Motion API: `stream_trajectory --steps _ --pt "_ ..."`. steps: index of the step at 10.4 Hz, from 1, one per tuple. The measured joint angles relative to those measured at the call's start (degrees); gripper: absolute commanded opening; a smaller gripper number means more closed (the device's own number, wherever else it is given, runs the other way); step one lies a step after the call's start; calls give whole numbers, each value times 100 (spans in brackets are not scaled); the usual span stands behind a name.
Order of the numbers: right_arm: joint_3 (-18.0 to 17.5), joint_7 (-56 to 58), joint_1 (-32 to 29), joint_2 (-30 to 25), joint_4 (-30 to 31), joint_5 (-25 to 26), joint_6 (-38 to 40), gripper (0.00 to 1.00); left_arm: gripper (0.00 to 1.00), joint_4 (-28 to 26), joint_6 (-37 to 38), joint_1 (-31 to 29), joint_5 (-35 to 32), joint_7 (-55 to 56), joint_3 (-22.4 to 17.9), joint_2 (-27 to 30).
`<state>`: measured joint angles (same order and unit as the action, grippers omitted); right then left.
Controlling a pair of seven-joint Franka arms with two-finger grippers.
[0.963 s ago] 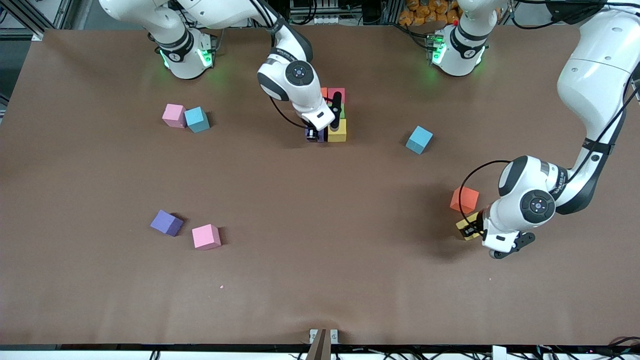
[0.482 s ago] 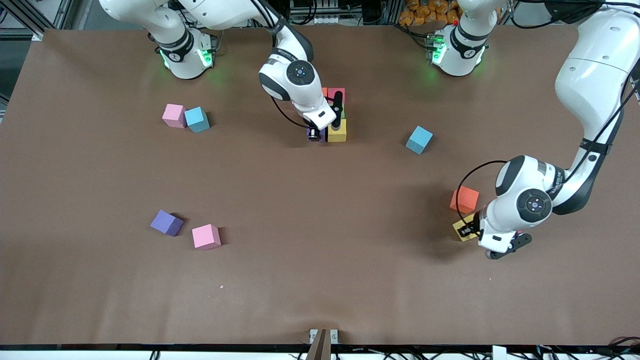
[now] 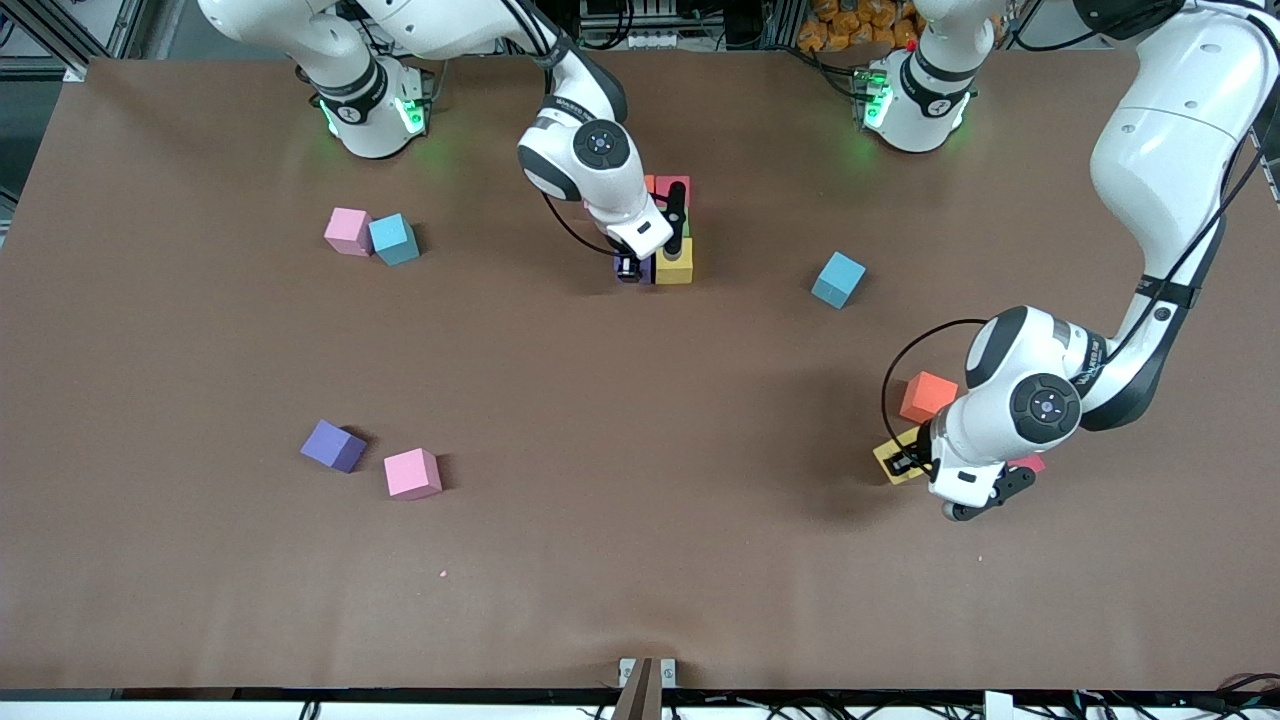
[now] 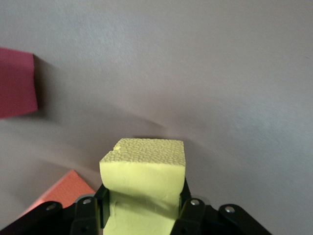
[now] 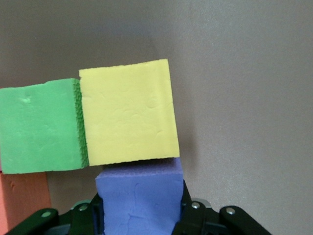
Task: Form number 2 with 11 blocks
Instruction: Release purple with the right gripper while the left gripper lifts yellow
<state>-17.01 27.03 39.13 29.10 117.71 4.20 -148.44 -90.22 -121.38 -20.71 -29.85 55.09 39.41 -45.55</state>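
Note:
My left gripper (image 3: 905,463) is shut on a yellow block (image 4: 144,171), just off the table beside an orange block (image 3: 928,397). A crimson block (image 3: 1030,463) peeks out from under that arm. My right gripper (image 3: 628,266) is shut on a purple block (image 5: 139,196), which touches the yellow block (image 3: 675,262) of the started number 2. That cluster also holds a green block (image 5: 39,127), an orange block (image 3: 648,183) and a crimson block (image 3: 673,189). Loose on the table lie a pink block (image 3: 348,231), a purple block (image 3: 334,445) and another pink block (image 3: 412,473).
Two light-blue cubes are not task blocks. One light-blue cube (image 3: 394,239) touches the pink block toward the right arm's end. The other light-blue cube (image 3: 838,279) sits between the cluster and my left gripper. The brown table (image 3: 640,520) spreads wide toward the front camera.
My left gripper closed on the yellow block and carried it a little toward the table's middle. The right gripper with the purple block barely moved.

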Motion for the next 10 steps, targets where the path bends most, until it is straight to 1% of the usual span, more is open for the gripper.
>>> stream_trajectory --steps 3,4,6,10 --pt "0 0 1 6 -7 2 -35 22 34 24 382 19 1 323 96 85" --pt "0 0 1 8 -7 4 -37 22 32 33 495 17 8 367 106 119" --pt "0 0 2 12 -9 7 -38 22 32 48 685 3 42 659 240 178" --pt "0 0 8 17 -11 17 -44 22 33 54 797 -11 135 1309 512 214"
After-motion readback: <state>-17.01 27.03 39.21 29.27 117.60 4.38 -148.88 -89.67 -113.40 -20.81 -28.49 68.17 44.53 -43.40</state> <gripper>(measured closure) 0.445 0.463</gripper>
